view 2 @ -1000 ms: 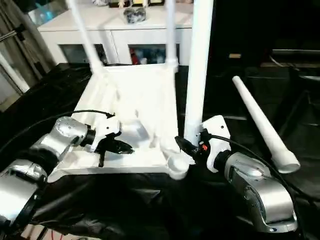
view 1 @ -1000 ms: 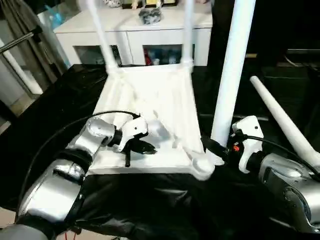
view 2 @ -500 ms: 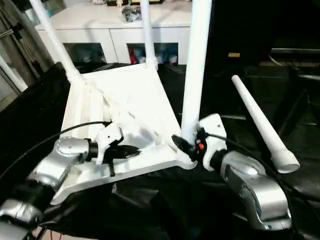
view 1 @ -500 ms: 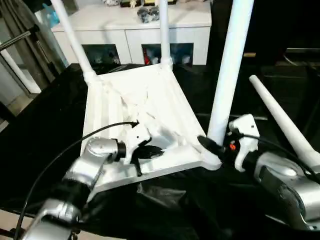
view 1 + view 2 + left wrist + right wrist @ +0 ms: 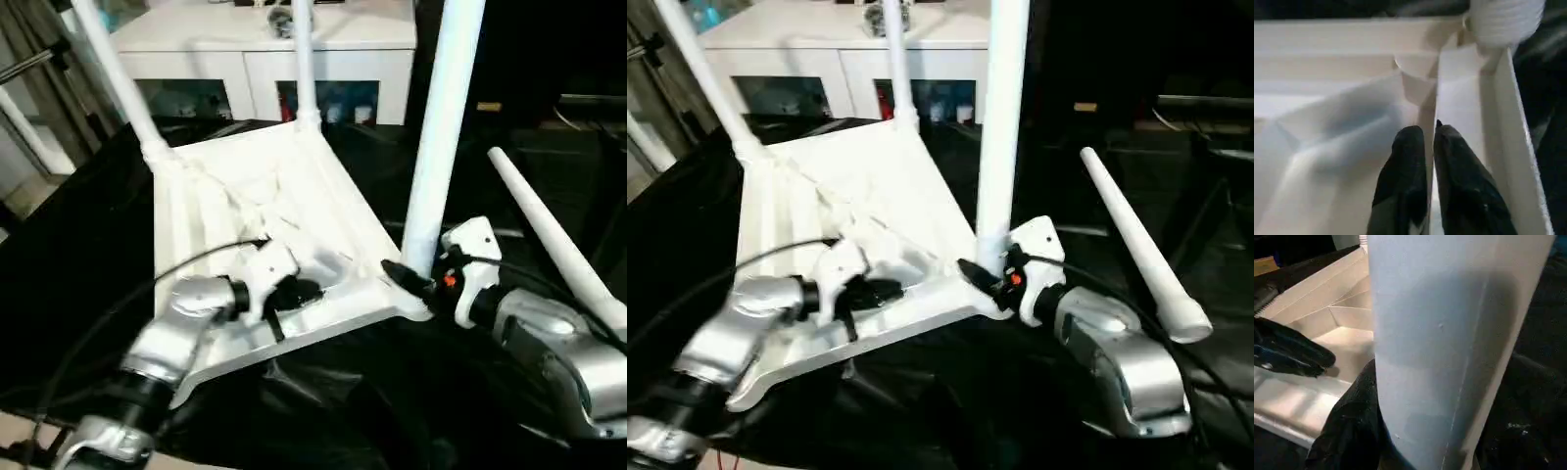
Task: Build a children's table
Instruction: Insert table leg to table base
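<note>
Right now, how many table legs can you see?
4: two legs standing in the tabletop's far corners, one upright at the near corner in the right gripper, one lying loose on the right.

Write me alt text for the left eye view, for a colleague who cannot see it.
The right hand grips an upright white leg at the near corner of the upside-down tabletop; the left hand sits on its ribbed underside. Two legs stand in far corners, and a fourth leg lies loose on the black cloth.
</note>
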